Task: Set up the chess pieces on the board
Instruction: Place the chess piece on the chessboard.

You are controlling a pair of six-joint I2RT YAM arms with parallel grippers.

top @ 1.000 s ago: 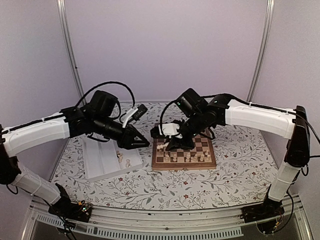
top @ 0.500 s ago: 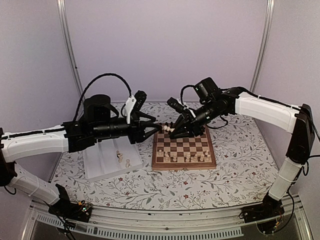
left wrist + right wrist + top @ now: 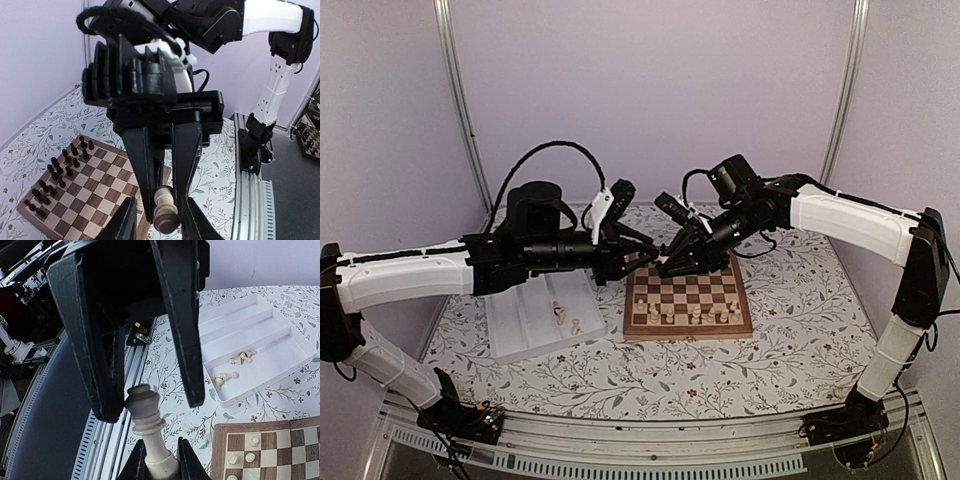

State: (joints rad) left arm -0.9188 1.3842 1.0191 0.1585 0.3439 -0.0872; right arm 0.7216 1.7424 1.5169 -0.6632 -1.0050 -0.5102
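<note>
Where both grippers meet tip to tip above the board's (image 3: pixel 688 300) far-left corner, one pale chess piece (image 3: pixel 148 426) spans both. Right gripper (image 3: pixel 160 460): fingers narrow, clamped on its base. Left gripper (image 3: pixel 150 400): fingers part-spread, flanking its head, one finger (image 3: pixel 95 360) touching. Tray (image 3: pixel 260 365): a few pale pieces.

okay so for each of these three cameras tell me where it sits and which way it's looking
Top external: above and behind the arm bases, facing the table; both arms, the board and white tray show.
Left wrist: on the left arm, looking along its fingers at the right gripper pinching a pale piece.
Right wrist: on the right arm, looking past its fingers at the left gripper.
Shared: that pale piece, the board.
</note>
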